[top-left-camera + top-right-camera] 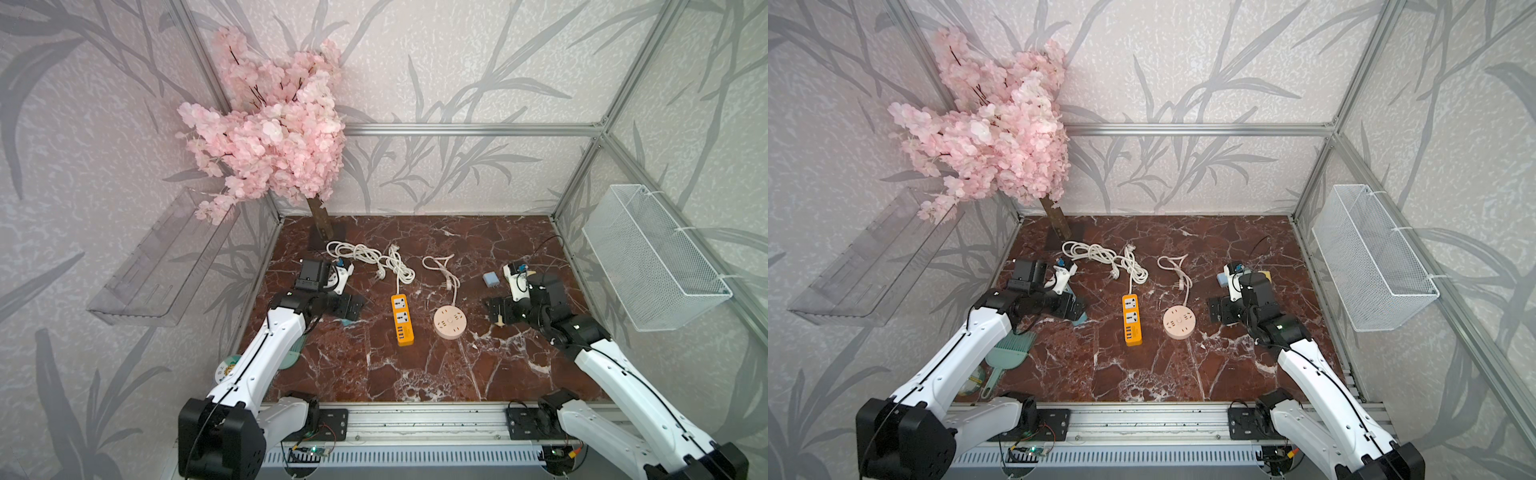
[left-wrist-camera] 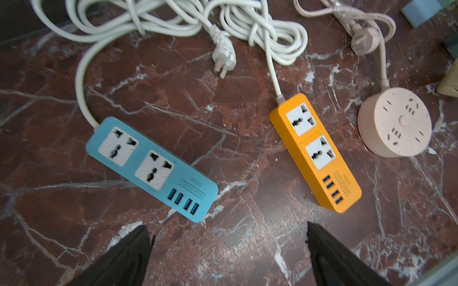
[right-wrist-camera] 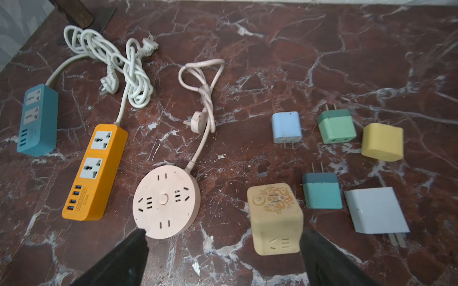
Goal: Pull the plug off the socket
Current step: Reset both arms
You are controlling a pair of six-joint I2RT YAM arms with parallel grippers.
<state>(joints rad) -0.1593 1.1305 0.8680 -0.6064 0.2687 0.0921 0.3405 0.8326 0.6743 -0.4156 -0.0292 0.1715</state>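
Both arms are hovering over the red marble tabletop (image 1: 419,374), both claws standing released; the left gripper (image 2: 226,226) is gaping above bare marble near the blue power strip (image 2: 151,166), which is lying beside the orange power strip (image 2: 314,153); the right gripper (image 3: 223,231) is spread wide, grasping nothing, one fingertip overlapping the rim of the round pink socket (image 3: 166,200) on the orange power strip's other side, the other overlapping a corner of the yellow cube socket (image 3: 275,220), contact impossible to tell; five plugs are lying loose on the marble beyond the cube, well apart from the orange power strip: a light blue plug (image 3: 286,126), a green plug (image 3: 337,126), a yellow plug (image 3: 382,142), a teal plug (image 3: 322,190) and a white plug (image 3: 375,213); white cords (image 3: 133,74) are lying tangled behind the orange power strip.
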